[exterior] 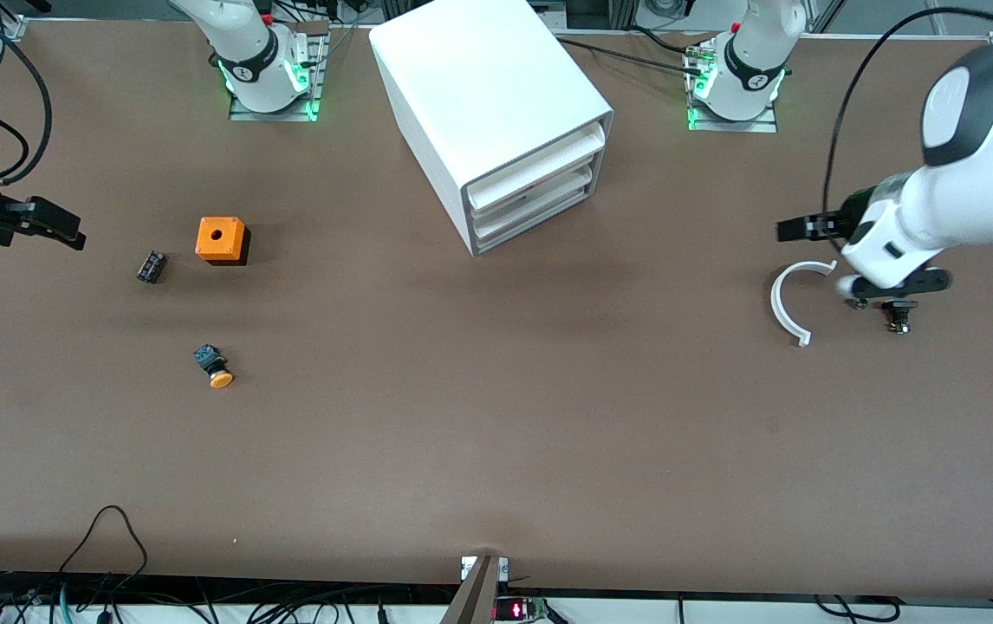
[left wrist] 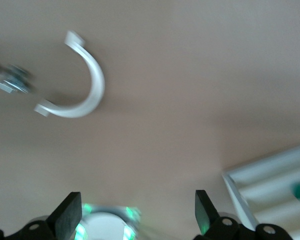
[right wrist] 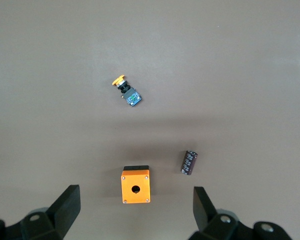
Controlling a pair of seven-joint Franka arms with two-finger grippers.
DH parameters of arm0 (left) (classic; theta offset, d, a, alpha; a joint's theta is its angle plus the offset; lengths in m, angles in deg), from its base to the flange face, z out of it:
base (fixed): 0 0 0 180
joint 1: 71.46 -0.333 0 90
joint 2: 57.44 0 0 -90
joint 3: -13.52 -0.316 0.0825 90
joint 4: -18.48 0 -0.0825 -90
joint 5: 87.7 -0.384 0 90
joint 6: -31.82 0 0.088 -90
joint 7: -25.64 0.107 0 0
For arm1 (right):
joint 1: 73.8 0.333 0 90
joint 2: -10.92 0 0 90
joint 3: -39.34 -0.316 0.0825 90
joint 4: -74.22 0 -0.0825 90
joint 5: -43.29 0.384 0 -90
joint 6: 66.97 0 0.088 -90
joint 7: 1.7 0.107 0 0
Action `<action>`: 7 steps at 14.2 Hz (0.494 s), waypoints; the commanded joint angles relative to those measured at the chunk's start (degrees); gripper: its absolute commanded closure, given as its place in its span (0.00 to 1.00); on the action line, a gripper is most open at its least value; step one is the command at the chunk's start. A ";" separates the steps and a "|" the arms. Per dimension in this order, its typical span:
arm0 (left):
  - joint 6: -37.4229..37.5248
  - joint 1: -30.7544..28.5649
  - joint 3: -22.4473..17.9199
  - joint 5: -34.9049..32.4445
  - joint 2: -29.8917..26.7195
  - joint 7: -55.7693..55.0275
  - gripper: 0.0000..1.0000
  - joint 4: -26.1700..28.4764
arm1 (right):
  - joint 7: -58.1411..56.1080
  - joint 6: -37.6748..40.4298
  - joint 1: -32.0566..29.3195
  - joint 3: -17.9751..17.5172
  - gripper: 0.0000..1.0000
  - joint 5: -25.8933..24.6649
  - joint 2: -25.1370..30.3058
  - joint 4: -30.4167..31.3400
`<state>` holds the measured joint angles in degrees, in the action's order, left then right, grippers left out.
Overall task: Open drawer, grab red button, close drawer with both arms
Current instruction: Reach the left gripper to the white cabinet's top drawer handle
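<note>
The white cabinet [exterior: 496,95] stands at the back middle of the table, and its middle drawer [exterior: 538,198] is shut, as are the drawers above and below it. The red-capped button is out of view. My left gripper [exterior: 795,228] is open and empty, up over the table toward the left arm's end, beside a white C-shaped piece [exterior: 791,303]. Its wrist view shows the open gripper [left wrist: 136,212] and a cabinet corner [left wrist: 270,185]. My right gripper [exterior: 63,230] is open and empty at the right arm's end. In its wrist view the gripper [right wrist: 135,212] hangs over the table by an orange cube [right wrist: 135,186].
The orange cube with a hole [exterior: 221,238], a black cylinder [exterior: 151,266] [right wrist: 189,162] and an orange-yellow capped button [exterior: 214,366] [right wrist: 126,91] lie toward the right arm's end. The C-shaped piece [left wrist: 85,85] and a small metal part [exterior: 898,322] lie toward the left arm's end.
</note>
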<state>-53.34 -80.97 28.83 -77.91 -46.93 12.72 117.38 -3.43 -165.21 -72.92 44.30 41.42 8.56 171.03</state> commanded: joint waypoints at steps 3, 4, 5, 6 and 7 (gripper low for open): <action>-3.14 1.33 4.19 22.07 9.78 7.88 0.00 6.18 | -0.38 -0.02 0.09 -0.13 0.00 0.64 0.95 0.40; -6.74 1.94 5.42 26.55 10.75 9.74 0.00 8.92 | -0.03 -0.20 0.18 -0.22 0.00 0.73 0.95 0.40; -9.56 2.82 6.04 31.03 11.63 11.76 0.00 11.64 | -0.03 -0.20 0.18 -0.31 0.00 0.82 0.86 0.40; -11.85 4.04 6.57 34.99 12.25 14.39 0.00 13.41 | -0.29 -0.11 0.26 -0.39 0.00 0.82 0.86 0.40; -13.61 5.71 6.92 37.38 13.21 17.46 0.00 14.90 | -0.56 -0.03 0.27 -0.48 0.00 0.91 0.51 0.40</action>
<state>-63.97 -77.07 35.22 -45.88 -33.60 24.62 128.66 -3.43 -165.22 -72.82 44.04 41.43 8.56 171.02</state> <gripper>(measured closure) 0.000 0.000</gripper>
